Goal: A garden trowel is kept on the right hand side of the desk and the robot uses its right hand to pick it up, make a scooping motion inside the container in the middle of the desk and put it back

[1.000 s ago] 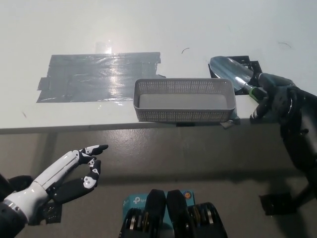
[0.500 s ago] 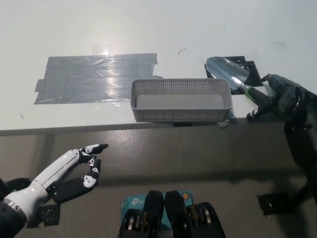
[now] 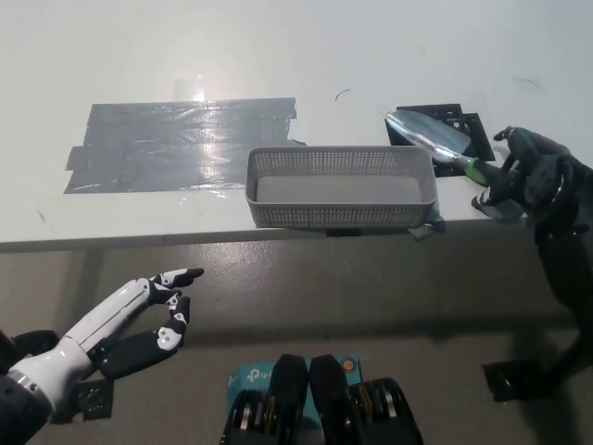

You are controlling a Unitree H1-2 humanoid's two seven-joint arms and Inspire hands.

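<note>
A white desk [image 3: 278,56] fills the upper part of the frame, seen steeply from above, its front edge running across the picture just below the middle. A wide patch of grey tape [image 3: 176,144] (several overlapping strips, ragged at the ends) is stuck to the left half of the top and throws back a bright glare from overhead light. A smaller black patch [image 3: 463,125] lies on the right side. Faint dark scuffs mark the white surface. Below the desk edge, a dull grey-brown floor [image 3: 352,287] lies in shadow.
</note>
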